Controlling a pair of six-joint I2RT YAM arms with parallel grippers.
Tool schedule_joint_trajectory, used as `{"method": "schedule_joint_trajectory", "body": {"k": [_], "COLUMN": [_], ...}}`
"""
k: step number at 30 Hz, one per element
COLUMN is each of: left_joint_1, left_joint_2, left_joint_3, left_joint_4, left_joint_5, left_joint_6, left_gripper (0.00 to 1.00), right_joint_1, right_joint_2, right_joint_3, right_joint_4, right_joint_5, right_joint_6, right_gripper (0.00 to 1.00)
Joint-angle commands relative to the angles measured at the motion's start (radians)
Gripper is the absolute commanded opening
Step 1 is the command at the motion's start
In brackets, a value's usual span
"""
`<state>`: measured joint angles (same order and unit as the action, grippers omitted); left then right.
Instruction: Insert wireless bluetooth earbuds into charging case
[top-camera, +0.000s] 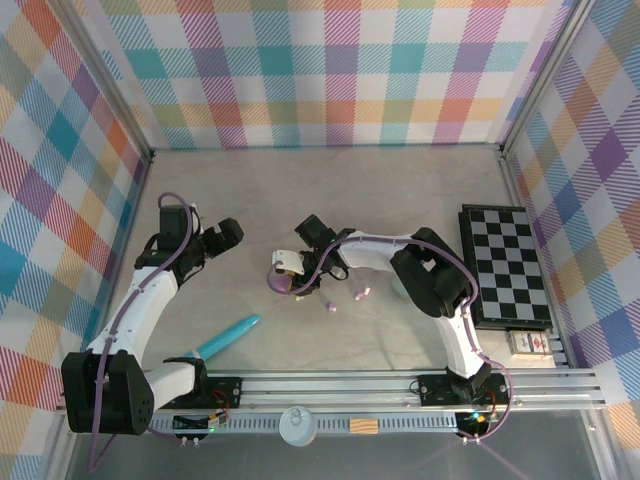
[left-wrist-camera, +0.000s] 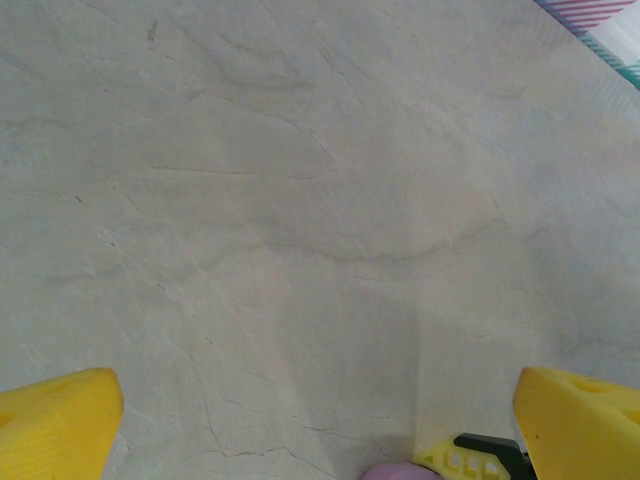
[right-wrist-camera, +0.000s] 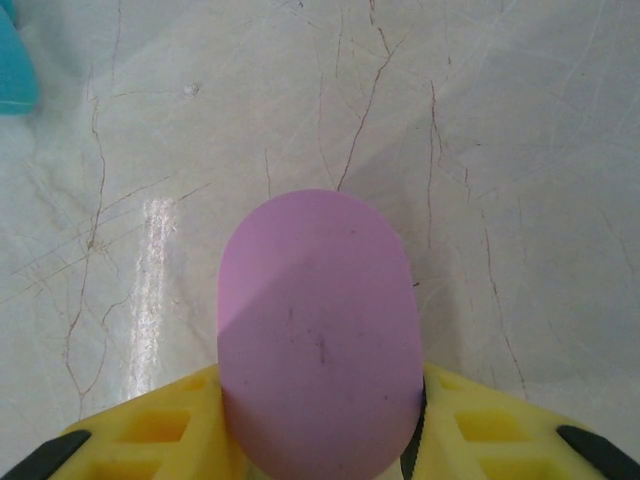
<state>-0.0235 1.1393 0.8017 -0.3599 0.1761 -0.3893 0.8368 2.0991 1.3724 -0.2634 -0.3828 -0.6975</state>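
two purple earbuds (top-camera: 331, 305) lie near one purple case (right-wrist-camera: 318, 330), one turquoise stick (top-camera: 228, 337).

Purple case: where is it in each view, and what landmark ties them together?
Top external: purple case mid-table, under the right gripper.
Left wrist: likely the purple sliver at the bottom edge.
Right wrist: lower centre, between yellow fingers.
Shared landmark: one such yellow finger sits beside the sliver in the left wrist view.

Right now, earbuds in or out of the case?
Out: two purple earbuds lie on the table beside the case.
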Motion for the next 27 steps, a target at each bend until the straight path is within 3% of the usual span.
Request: {"method": "schedule_joint_trajectory", "body": {"k": [1,7,17,23,27], "left_joint_1": [0.013,-0.025,-0.227,-0.417,-0.475], "left_joint_2": [-0.003,-0.048,-0.233,-0.221,-0.190], "left_joint_3": [-0.004,-0.037,-0.135,-0.144,-0.158], "left_joint_4": [0.025,0.117,0.409,0.521,0.556], "left_joint_5": [0.025,0.049,0.108,0.210,0.358], "left_joint_6": [0.009,0.077,0.317,0.452,0.584], "left_gripper": [1.00,1.00,1.00,1.00,1.00], "right_joint_1": [-0.003,-0.032,-0.148,-0.208,-0.220], "right_joint_2": [-0.031,-0.106,-0.365,-0.534,-0.629], "right_joint_3": [-0.005,-0.041,-0.165,-0.208,-0.208], "right_joint_4": [-0.036,0.001,-0.007,-0.099,-0.200], "right_joint_5": [-0.036,-0.059,-0.080,-0.078,-0.077], "right_joint_6": [-0.020,0.036,0.127,0.153,0.154], "right_gripper": [0.36,0.34,0.33,0.32,0.31]}}
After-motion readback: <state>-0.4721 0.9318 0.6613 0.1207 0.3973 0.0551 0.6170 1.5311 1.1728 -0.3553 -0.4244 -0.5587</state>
